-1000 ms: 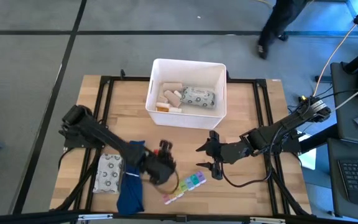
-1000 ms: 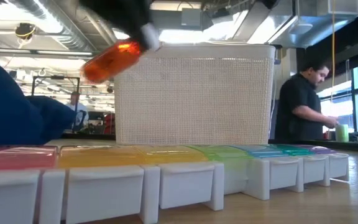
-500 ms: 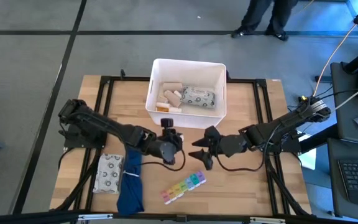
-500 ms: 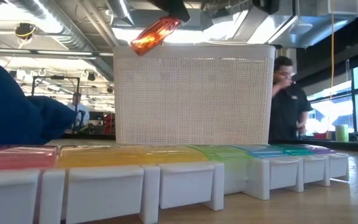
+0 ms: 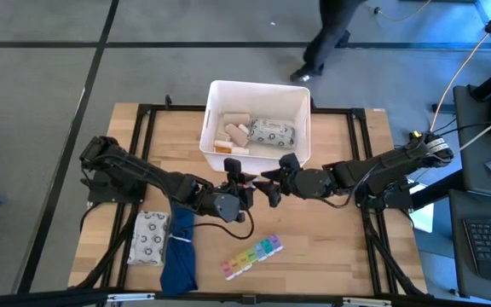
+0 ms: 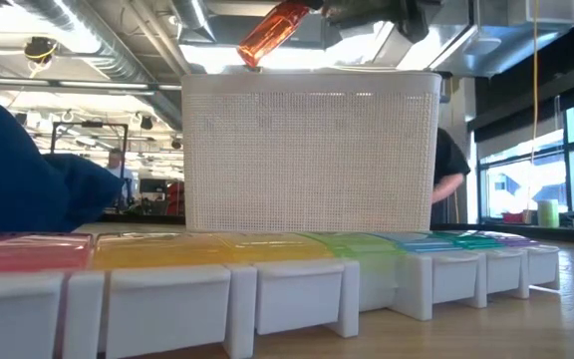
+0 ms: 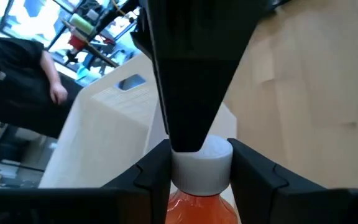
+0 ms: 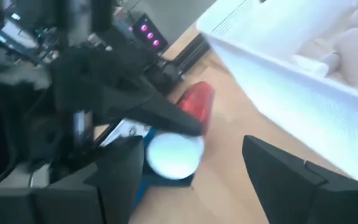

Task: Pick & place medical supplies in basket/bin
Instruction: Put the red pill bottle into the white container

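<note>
The task looks partly done: gauze rolls (image 5: pixel 234 125) and a packet (image 5: pixel 271 133) lie in the bin (image 5: pixel 218 92), the left claw (image 5: pixel 233 181) holds an orange bottle (image 6: pixel 272 28) at its 6 o'clock wall facing the open right claw (image 5: pixel 269 191), while the pill organizer (image 5: pixel 252 256) and another packet (image 5: pixel 148 239) remain on the desk (image 5: pixel 339 256).

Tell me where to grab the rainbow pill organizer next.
Take the rainbow pill organizer across its narrow width near the middle, coming straight down from above. It lies flat on the table as a long slanted strip, so turn the grip square to its length.
</note>
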